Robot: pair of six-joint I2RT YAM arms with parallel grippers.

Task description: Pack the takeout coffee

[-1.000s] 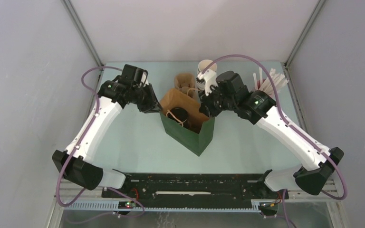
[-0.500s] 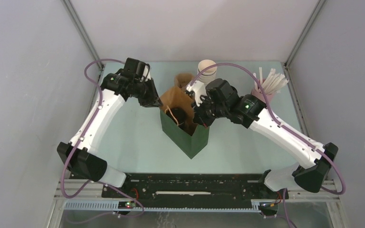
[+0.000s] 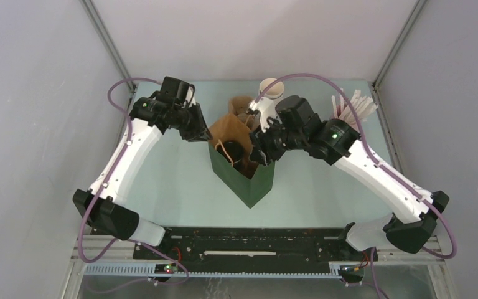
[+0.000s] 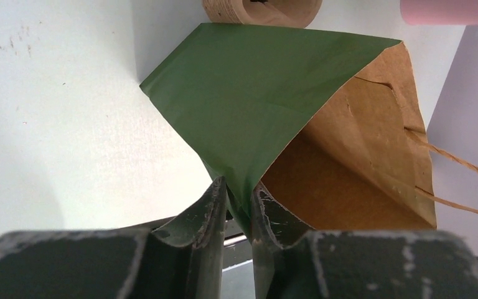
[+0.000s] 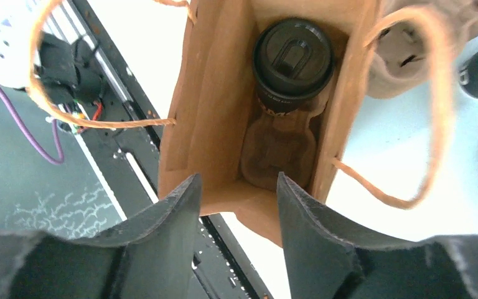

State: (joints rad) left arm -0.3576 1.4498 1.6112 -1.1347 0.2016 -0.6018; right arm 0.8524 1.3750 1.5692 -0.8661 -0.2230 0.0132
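The coffee cup (image 5: 292,62) sits upright inside the bag (image 4: 249,93), in a cardboard tray (image 5: 277,149); your left end effector (image 4: 238,187) is clenched on the bag's rim; your right end effector (image 5: 238,180) hangs released over the bag's mouth; lift it straight up, clear of the bag's twine handles (image 5: 439,81).

The bag (image 5: 215,106) mouth gapes under the right gripper (image 5: 238,180), whose jaws stand apart. Inside, the cup (image 5: 292,59) fills one slot of the tray (image 5: 277,149); the other slot is free. Twine handles (image 5: 112,122) loop out at both rims. The left gripper (image 4: 238,187) pinches one bag corner, blocking that side.
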